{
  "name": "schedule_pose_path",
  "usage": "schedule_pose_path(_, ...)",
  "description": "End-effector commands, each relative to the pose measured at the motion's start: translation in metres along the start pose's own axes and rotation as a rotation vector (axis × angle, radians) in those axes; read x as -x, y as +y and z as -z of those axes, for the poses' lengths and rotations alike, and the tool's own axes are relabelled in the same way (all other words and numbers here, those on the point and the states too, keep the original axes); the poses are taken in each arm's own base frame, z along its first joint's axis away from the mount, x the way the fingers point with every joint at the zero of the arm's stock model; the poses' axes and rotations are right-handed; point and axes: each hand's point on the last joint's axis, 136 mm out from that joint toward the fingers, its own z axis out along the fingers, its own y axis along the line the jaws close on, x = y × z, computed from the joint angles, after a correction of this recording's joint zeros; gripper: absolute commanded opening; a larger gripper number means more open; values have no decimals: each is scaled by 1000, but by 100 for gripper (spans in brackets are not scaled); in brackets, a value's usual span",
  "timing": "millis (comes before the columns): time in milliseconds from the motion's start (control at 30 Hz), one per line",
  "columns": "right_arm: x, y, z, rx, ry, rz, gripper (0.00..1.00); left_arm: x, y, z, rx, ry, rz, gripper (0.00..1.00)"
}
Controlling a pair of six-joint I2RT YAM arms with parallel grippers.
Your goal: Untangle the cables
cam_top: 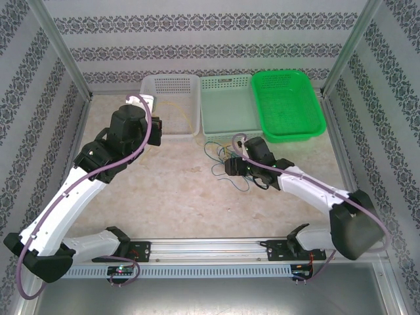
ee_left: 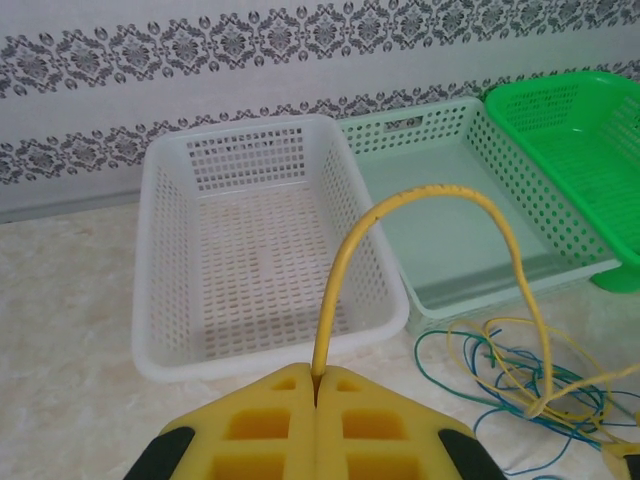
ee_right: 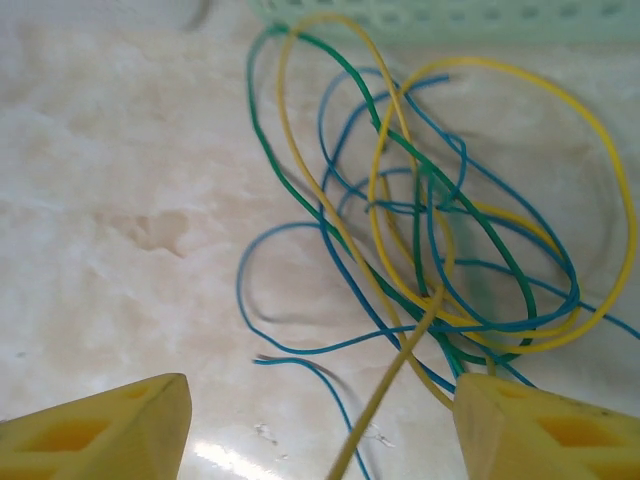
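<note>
The left end effector (ee_left: pixel 316 382) pinches a yellow cable (ee_left: pixel 436 190) between closed fingers; the right end effector (ee_right: pixel 322 392) hangs wide open.

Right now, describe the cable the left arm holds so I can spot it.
Find the white basket, leftmost of three. Before it, a yellow cable rises from the shut left jaws and drops to the tangle. Only it arches high.
</note>
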Motion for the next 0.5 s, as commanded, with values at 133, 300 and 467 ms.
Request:
schedule_pose_path(133,26,28,45,165,-161,-134,76,3,-24,-23,-90,-10,57,0)
schedule_pose_path(300,34,44,58,272,-150,-316,76,1,-38,-46,-116,2,60,0)
schedule_pose_path(467,54,55,68,378,-170,-536,76,-10,-49,-71,-125,32,56,0)
